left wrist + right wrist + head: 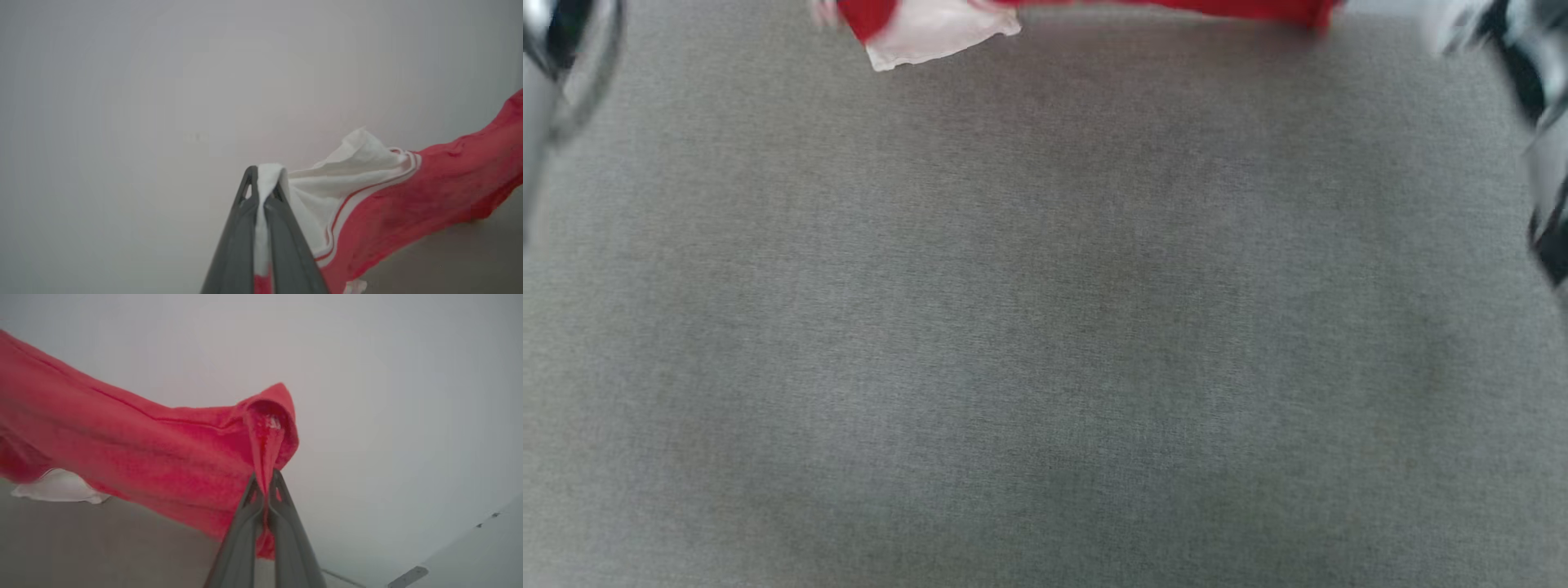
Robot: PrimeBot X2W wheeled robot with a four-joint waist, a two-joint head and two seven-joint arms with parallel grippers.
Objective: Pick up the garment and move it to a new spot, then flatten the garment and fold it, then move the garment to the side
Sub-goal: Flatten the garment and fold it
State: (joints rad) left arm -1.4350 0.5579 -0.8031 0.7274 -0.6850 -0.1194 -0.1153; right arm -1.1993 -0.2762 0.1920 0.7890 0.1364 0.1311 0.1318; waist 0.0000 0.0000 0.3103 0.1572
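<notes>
A grey fabric surface (1045, 327) with a fine woven texture spreads across the head view, soft and blurred, faintly darker across the middle. In the left wrist view the surface (449, 265) shows as a flat grey-brown wedge at the lower right, below a plain pale wall (163, 81). In the right wrist view the surface (102, 547) lies at the lower left, with the pale wall (388, 375) behind it. At the lower right of that view a pale panel (482, 555) slants upward. It bears a small grey oblong fitting (407, 576) near the bottom edge and two tiny dark marks (486, 520) higher up; what these are cannot be told.
</notes>
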